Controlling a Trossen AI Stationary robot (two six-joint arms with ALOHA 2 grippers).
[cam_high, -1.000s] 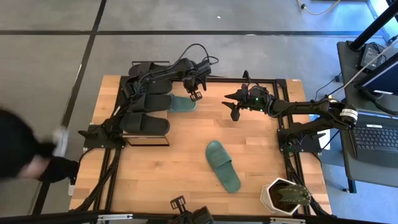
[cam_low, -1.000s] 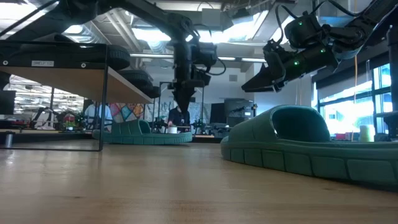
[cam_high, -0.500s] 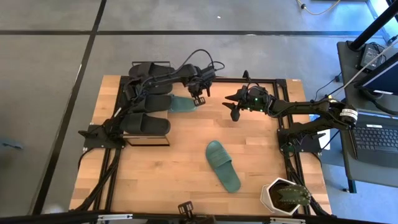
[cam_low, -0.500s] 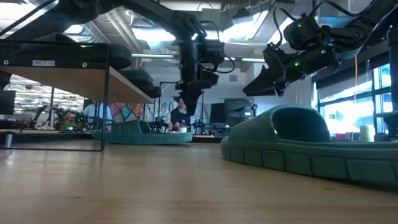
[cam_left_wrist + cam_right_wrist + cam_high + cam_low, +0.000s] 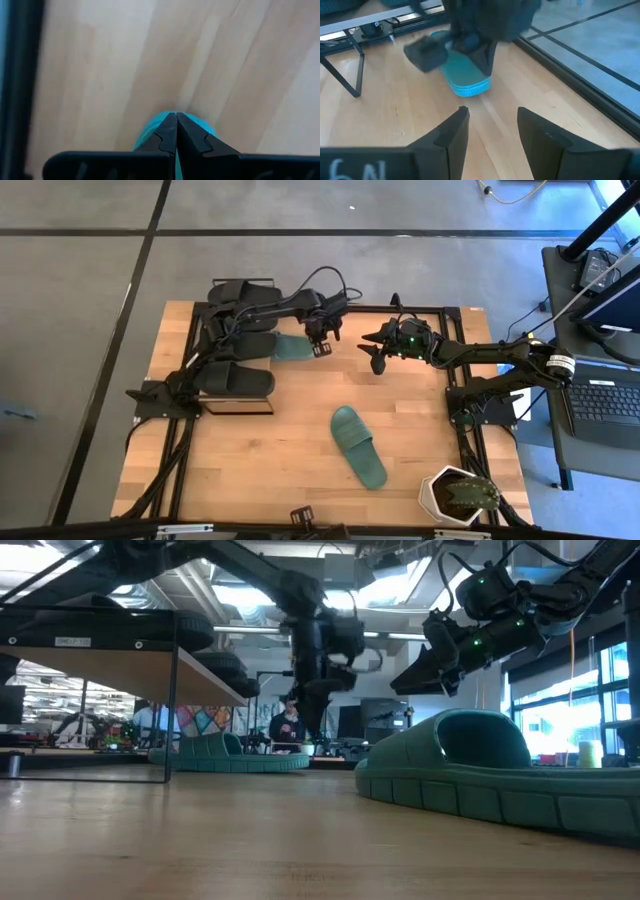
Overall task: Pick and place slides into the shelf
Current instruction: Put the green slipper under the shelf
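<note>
Left gripper (image 5: 322, 345) closed and empty; right gripper (image 5: 376, 352) partly open and empty.

The left gripper hovers at the heel end of a teal slide (image 5: 291, 346), which lies at its 9 o'clock, half under the shelf (image 5: 238, 408). The second teal slide (image 5: 358, 445) lies at the right gripper's 6 o'clock, well apart.

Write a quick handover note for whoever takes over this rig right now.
Left gripper: shut, empty, above the heel end of the teal slide that lies at the shelf.
Right gripper: open, empty, hovering over bare table beside it.
Done: black slides sit on the shelf.
Left: the second teal slide lies mid-table, still to be placed; the first one only pokes in at the shelf's edge and may need pushing further.
</note>
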